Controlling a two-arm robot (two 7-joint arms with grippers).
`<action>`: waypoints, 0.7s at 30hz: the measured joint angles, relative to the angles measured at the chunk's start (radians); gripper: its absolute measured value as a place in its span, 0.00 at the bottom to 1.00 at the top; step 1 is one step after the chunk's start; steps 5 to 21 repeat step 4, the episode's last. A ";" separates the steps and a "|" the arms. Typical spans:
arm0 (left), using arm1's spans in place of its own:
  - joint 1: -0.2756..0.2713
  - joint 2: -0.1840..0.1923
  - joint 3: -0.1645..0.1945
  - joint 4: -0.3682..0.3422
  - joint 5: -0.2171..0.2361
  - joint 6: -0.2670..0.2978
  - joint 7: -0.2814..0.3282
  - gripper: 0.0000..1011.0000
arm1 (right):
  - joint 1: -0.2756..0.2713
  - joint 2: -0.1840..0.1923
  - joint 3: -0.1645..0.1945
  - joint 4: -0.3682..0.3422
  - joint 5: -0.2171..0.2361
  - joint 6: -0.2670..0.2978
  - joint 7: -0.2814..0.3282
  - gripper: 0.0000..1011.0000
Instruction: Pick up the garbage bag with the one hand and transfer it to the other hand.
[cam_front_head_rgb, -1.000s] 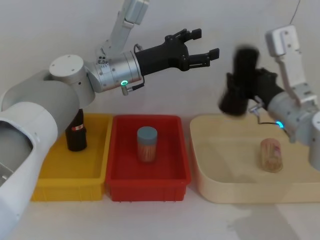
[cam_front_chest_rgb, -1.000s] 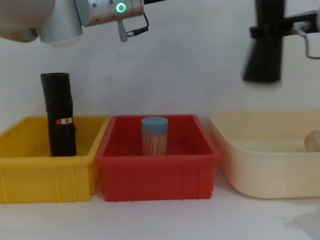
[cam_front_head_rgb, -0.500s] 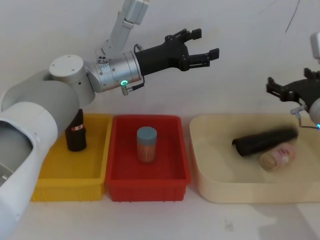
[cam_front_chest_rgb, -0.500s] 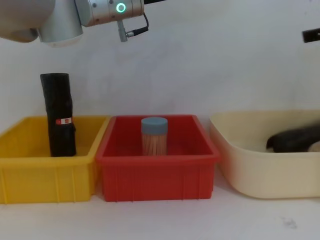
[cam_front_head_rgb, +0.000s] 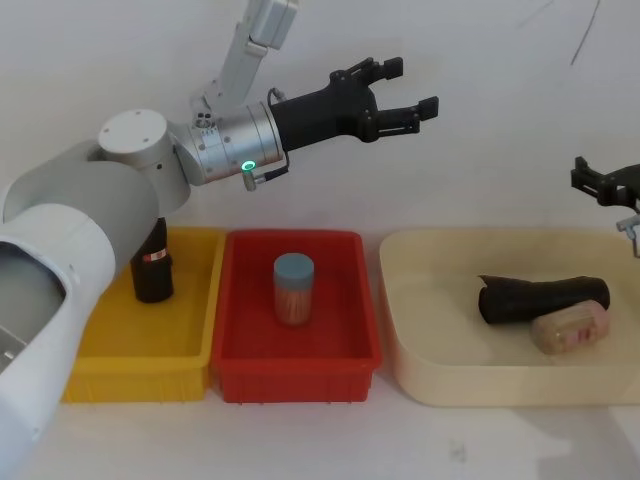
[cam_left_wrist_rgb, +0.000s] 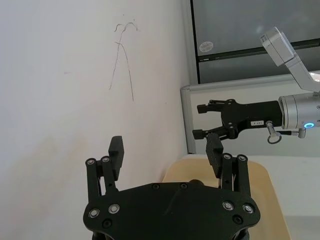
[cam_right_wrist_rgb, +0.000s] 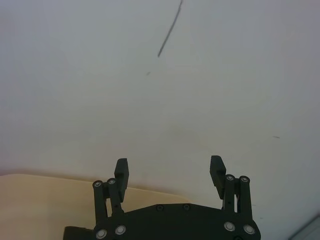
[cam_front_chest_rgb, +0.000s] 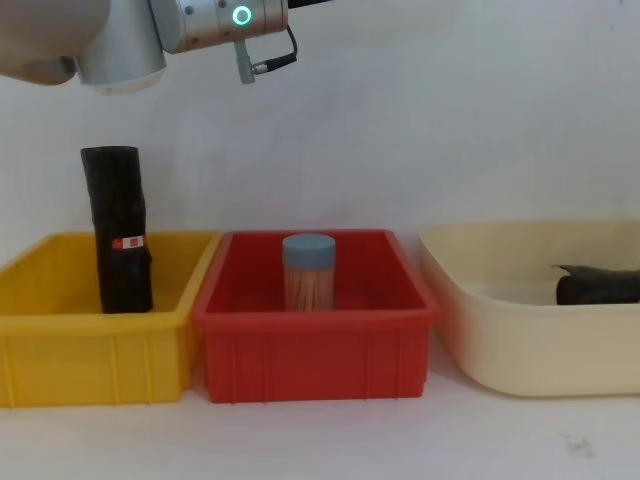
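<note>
The garbage bag (cam_front_head_rgb: 543, 299) lies on its side in the cream tub (cam_front_head_rgb: 400, 330), resting against a small pinkish jar (cam_front_head_rgb: 570, 327). Neither gripper has hold of it.

I have the left gripper (cam_front_head_rgb: 398, 97), on the green-ring arm, raised well above the red bin (cam_front_head_rgb: 226, 355), pointing toward the tub. Its fingers are spread wide with nothing between them, as the left wrist view confirms (cam_left_wrist_rgb: 165, 152). The right gripper (cam_front_head_rgb: 606, 183), on the blue-ring arm, hovers above the far right end of the tub, likewise fully open and empty; its wrist view (cam_right_wrist_rgb: 169, 175) shows bare wall between the fingers.

Status, as I judge it: no grasp is in place, as the transfer is complete and the bag has been put down.

Hazards from here:
- Wrong object. A slimmer black roll (cam_front_head_rgb: 152, 268) with a red-and-white label stands in the yellow bin (cam_front_head_rgb: 70, 385), close under the left arm. Reaching for it would be an error.
- Poor grasp. The bag is round, so it may roll or slip as fingers close on it.
- Disturbing the jar. It touches the bag, and a descending finger could catch it.
- Tub wall. The bag lies low inside, so a shallow approach could strike the rim.
- Arm collision. Both grippers would have to meet in mid-air for another exchange.
</note>
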 joint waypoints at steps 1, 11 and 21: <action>0.000 0.000 0.000 0.000 0.000 0.000 0.000 0.99 | 0.000 0.001 0.001 0.000 0.000 0.001 -0.001 0.99; 0.000 0.000 0.000 0.000 0.000 0.000 0.000 0.99 | -0.003 0.003 0.005 -0.002 -0.001 0.004 -0.003 0.99; 0.000 0.000 0.000 0.000 0.000 0.000 0.000 0.99 | -0.003 0.003 0.005 -0.002 -0.001 0.004 -0.003 0.99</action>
